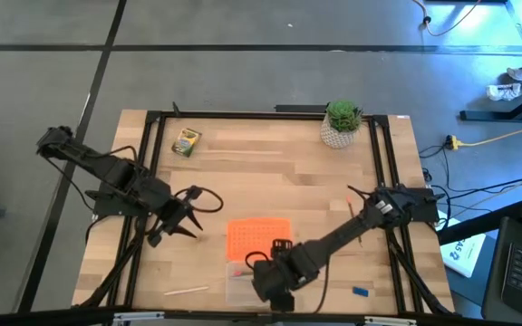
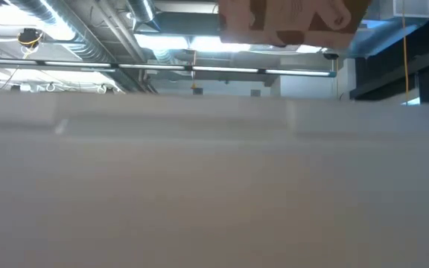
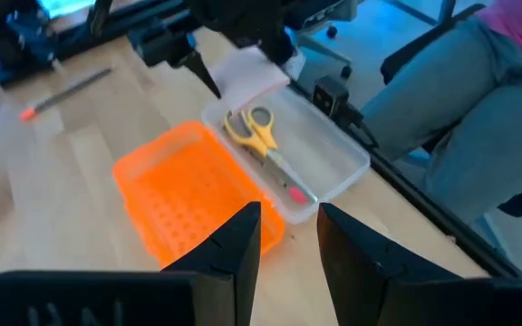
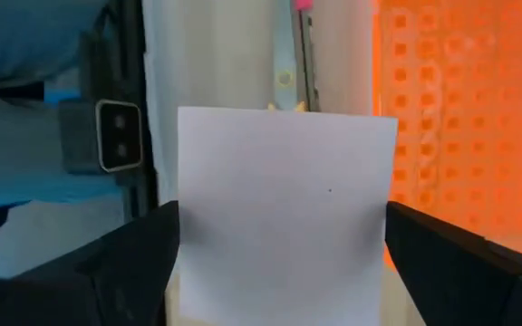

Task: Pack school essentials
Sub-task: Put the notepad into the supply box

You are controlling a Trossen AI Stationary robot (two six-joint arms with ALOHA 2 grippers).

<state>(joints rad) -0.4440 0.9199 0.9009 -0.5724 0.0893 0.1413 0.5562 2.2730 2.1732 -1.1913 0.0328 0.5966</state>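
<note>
Wooden table (image 1: 270,181): pink pad (image 4: 284,213) between right tool (image 4: 279,263) fingers.

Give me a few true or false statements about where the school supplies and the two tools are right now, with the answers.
1. The yellow-handled scissors lie inside the clear case. True.
2. The right tool holds the crayon box. False: it grips the pale pink square pad over the clear case.
3. The green-and-yellow crayon box is already packed. False: it lies on the table at the far left, away from the case.
4. The left tool holds nothing. True: it hangs beside the orange lid.
5. The potted plant stands at the table's far edge. True.
</note>
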